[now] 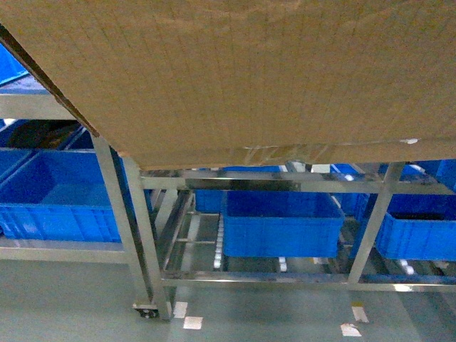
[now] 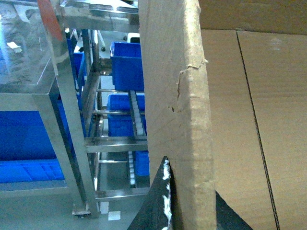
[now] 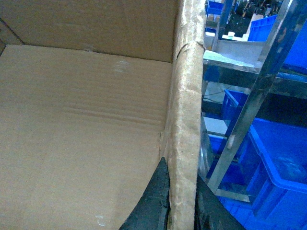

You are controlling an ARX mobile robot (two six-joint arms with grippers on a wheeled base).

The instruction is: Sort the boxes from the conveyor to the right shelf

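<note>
We are carrying the box (image 1: 242, 71) toward the right shelf (image 1: 285, 182).
Left gripper (image 2: 184, 201) and right gripper (image 3: 181, 201) are each pinching a side wall; box is held above the rack, not yet placed.

1 large brown corrugated cardboard box (image 1: 242, 71), approx 6 blue plastic bins (image 1: 281, 224) in head view, some cut off by frame edge, 1 shiny stainless-steel roller rack (image 1: 271, 182), 4 white floor markers (image 1: 192, 322), 1 caster wheel (image 1: 146, 311)

Head view looks forward-down, box (image 1: 249, 78) close overhead, both wrist views hug opposite box walls — shelf (image 2: 72, 120) behind
</note>
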